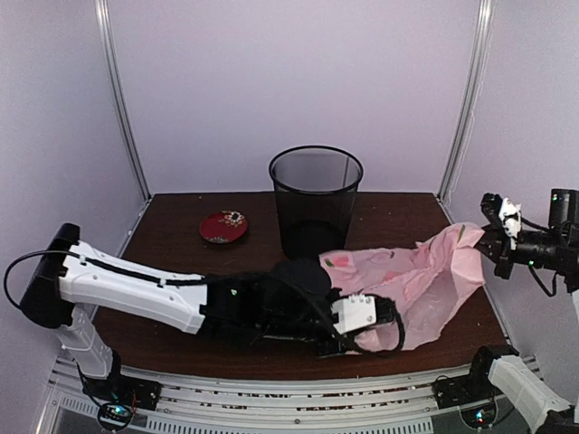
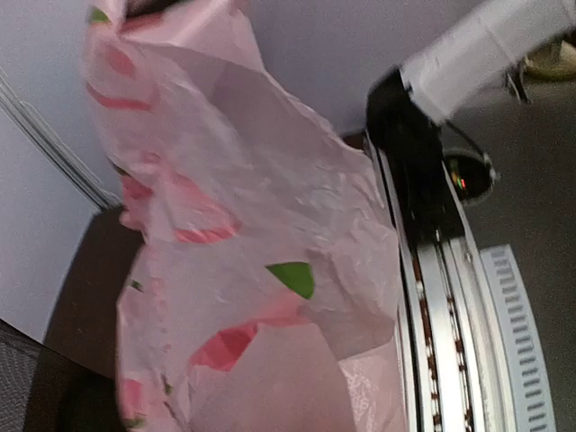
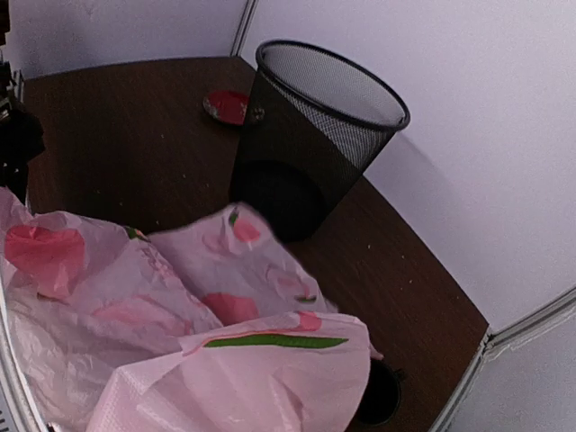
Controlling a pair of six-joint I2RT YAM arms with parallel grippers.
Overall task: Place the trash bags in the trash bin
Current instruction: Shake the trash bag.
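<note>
The pale-pink trash bag (image 1: 425, 276) with red prints is held up between my grippers over the right half of the table, in front and right of the black wire-mesh trash bin (image 1: 316, 201). My left gripper (image 1: 384, 327) reaches across to the bag's near edge and looks shut on it. The bag (image 2: 252, 225) fills about half of the left wrist view and hides the fingers. My right gripper (image 1: 488, 240) holds the bag's far right corner lifted off the table. In the right wrist view the bag (image 3: 180, 306) covers the jaws, and the bin (image 3: 315, 135) stands upright beyond it.
A small red dish (image 1: 223, 226) sits left of the bin and also shows in the right wrist view (image 3: 229, 106). A small dark cup (image 3: 382, 393) stands by the bag's right edge. White walls and corner posts enclose the table. The left arm lies across the table's front.
</note>
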